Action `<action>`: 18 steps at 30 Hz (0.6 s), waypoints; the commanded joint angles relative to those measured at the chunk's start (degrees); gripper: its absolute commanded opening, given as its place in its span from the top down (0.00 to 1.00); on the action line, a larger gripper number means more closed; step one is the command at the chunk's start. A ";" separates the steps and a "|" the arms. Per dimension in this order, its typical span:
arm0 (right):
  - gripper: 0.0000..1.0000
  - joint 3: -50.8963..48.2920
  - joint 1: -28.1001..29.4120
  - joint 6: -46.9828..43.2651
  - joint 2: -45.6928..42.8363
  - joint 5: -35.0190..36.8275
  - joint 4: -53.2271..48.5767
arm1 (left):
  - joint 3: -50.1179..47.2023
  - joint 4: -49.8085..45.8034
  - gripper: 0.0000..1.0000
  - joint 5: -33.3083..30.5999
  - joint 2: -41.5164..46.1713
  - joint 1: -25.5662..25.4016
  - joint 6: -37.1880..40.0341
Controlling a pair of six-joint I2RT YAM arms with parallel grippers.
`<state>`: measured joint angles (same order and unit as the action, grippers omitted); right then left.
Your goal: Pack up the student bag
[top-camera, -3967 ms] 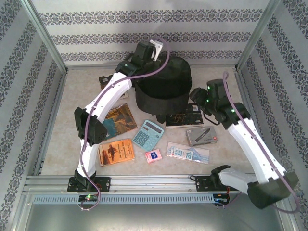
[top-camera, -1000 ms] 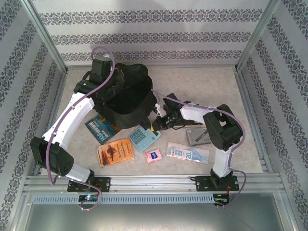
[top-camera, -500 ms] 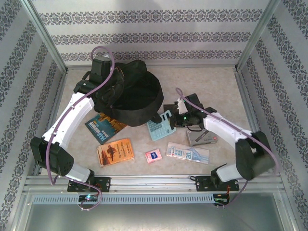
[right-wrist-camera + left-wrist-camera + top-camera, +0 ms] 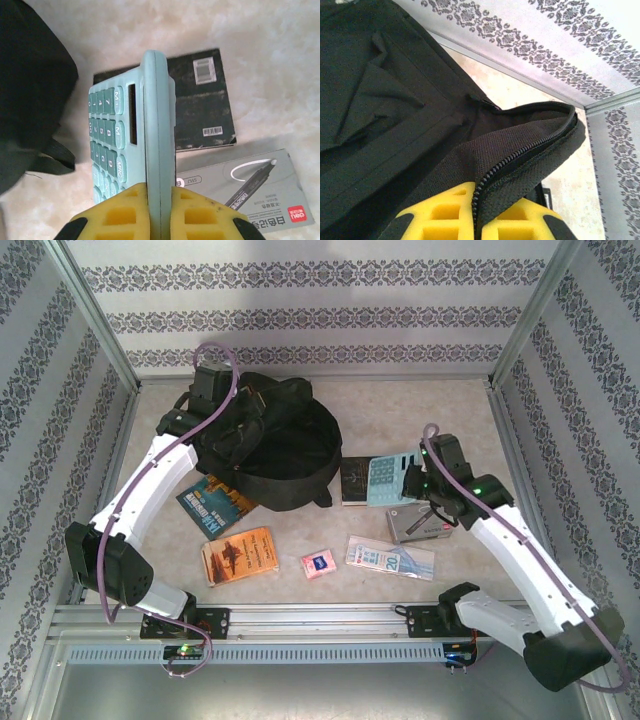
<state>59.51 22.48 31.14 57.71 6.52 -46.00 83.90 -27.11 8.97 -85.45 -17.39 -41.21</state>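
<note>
The student bag is a large black fabric backpack lying at the back left of the table, its mouth gaping toward the front. My left gripper is shut on its left rim. In the left wrist view the gripper pinches the zippered edge of the bag. My right gripper is shut on a teal calculator, held on edge above the table right of the bag. In the right wrist view the gripper clamps the calculator by its display end.
A black book lies under the calculator, a grey pen box beside it. A blue book, orange book, pink pad and a printed packet lie along the front. Metal frame posts border the table.
My right gripper has carried the calculator up and to the right, from beside the bag's front to over the black book. The left gripper keeps its hold on the bag rim.
</note>
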 commanded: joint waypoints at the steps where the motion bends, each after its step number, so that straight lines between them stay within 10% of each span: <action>1: 1.00 6.66 -0.32 3.10 -1.60 1.01 -2.63 | -0.93 6.64 1.00 3.57 1.79 -1.27 -3.43; 18: 1.00 17.13 5.82 34.42 15.79 -13.01 4.52 | -3.52 15.16 1.00 1.86 3.91 -8.69 -10.03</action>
<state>75.24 27.24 59.11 71.22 -5.23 -44.36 78.30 -19.57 10.74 -83.99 -24.14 -49.45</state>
